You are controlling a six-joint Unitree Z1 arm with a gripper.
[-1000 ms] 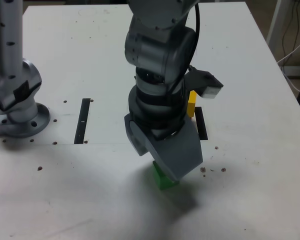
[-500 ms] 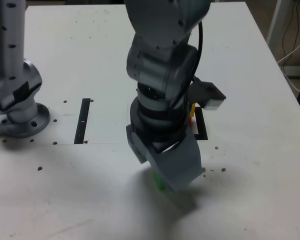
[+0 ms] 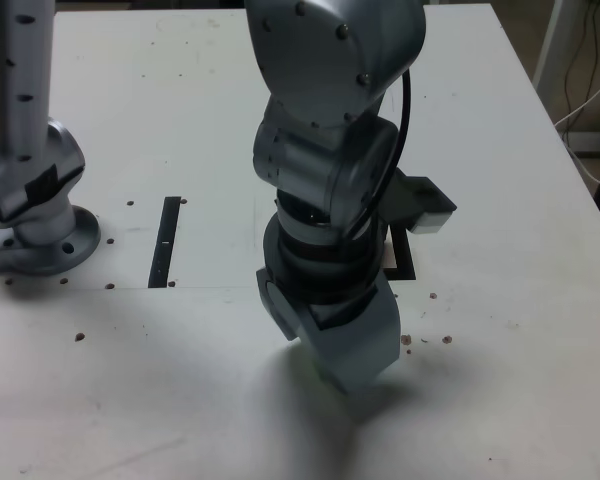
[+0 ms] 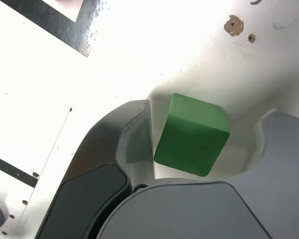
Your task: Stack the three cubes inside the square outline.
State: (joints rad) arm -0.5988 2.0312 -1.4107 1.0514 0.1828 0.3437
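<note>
Gripper (image 4: 202, 149) is down at the white table (image 3: 500, 200), with the green cube (image 4: 192, 134) sitting between its two jaws. One jaw looks to be right against the cube's side, the other still has a gap, so the claw is partly closed around it and a firm grip can't be confirmed. From the exterior view the arm (image 3: 325, 190) hides the cube completely. Square outline (image 4: 60, 22) lies nearby, apart from the cube

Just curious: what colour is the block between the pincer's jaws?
Green, plain all over. The cube shows best in the wrist view.
</note>
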